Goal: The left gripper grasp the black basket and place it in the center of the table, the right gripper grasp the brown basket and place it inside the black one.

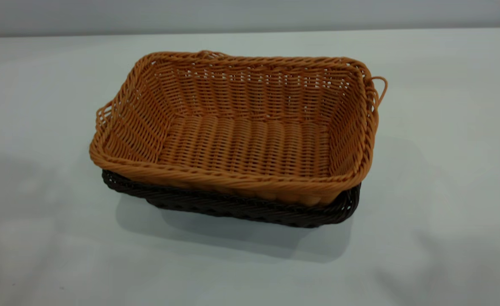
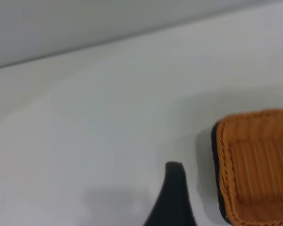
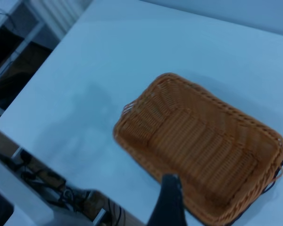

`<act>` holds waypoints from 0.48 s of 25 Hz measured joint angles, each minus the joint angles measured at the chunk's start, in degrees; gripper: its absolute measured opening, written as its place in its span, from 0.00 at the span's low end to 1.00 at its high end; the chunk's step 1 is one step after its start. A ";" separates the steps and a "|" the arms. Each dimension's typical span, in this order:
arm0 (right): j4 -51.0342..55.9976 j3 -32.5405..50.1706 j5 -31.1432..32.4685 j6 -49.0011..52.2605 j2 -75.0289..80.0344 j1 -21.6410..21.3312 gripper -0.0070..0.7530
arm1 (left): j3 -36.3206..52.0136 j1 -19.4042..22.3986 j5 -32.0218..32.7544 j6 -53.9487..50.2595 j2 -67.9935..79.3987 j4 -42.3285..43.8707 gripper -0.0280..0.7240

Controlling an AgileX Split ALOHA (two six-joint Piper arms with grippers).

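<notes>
White and bare, the bench [image 1: 445, 191] carries your two baskets as one nested stack near its middle. You have the brown basket [image 1: 241, 136] seated inside the black basket [image 1: 250, 210], and only the black one's braided rim and a strip of its wall show beneath the brown rim along the near side. The brown basket sits a little askew in it (its rim overhangs the black rim at one near corner), with its small loop handles poking out at both short ends. Neither arm touches the stack. Your left gripper [image 2: 172, 197] shows as a single dark finger tip over bare bench just beside the baskets' short end, clear of them; whether its jaws are apart or together you cannot tell. Your right gripper [image 3: 170, 200] hangs above the bench over a long side of the stack, again one dark finger in sight, holding nothing visible, and its jaws cannot be judged either.
</notes>
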 joint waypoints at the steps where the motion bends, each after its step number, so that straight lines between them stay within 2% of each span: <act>1: -0.02 0.00 1.51 0.29 -2.34 0.00 0.75 | 0.22 0.00 0.00 -1.28 -1.37 1.04 0.79; 7: -1.21 0.91 4.14 4.86 -13.65 0.00 0.75 | 9.42 0.00 0.00 -7.19 -11.99 4.48 0.79; 12: -3.99 8.85 4.46 7.90 -23.25 0.00 0.75 | 25.39 0.00 0.00 -8.48 -25.58 4.79 0.79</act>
